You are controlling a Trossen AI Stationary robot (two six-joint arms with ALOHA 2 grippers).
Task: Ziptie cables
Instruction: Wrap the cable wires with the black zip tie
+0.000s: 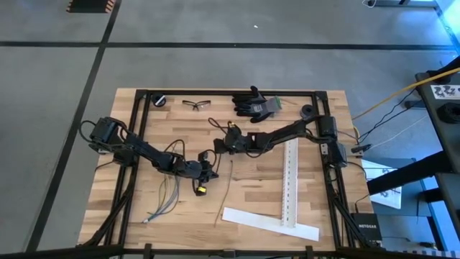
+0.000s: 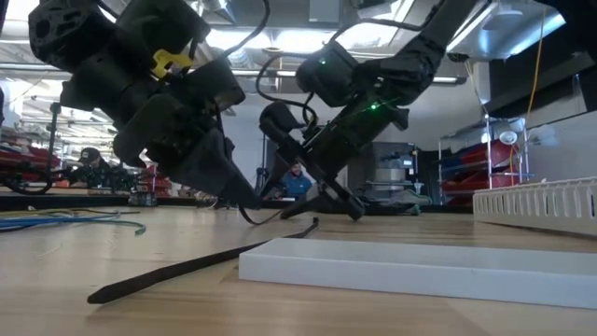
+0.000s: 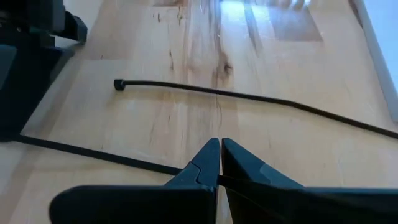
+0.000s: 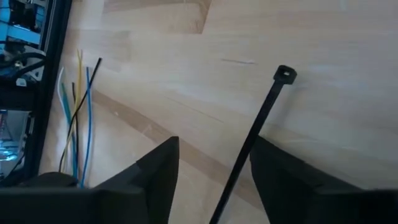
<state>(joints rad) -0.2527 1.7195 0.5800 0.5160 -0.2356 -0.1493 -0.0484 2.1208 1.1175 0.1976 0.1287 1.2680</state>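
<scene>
My right gripper (image 4: 214,180) is released, its fingers spread with a ziptie (image 4: 261,118) lying loose in the gap and touching neither finger. The ziptie's long axis runs straight out ahead of the fingers, its head at the far end. The cables (image 1: 164,199) lie in a loose bunch well apart from it, off towards my left arm's side of the table.

My left gripper (image 3: 220,155) is clenched, down at the tabletop between the cables and my right gripper, and nearer the gripper. A black strip (image 3: 93,151) runs right up to its tips; I cannot tell whether it is pinched, or whether it is the ziptie in my right fingers. A second ziptie (image 3: 249,98) lies free just beyond, crosswise to those tips.

No container shows. I judge the next move turns on closing my right fingers square across the ziptie.
</scene>
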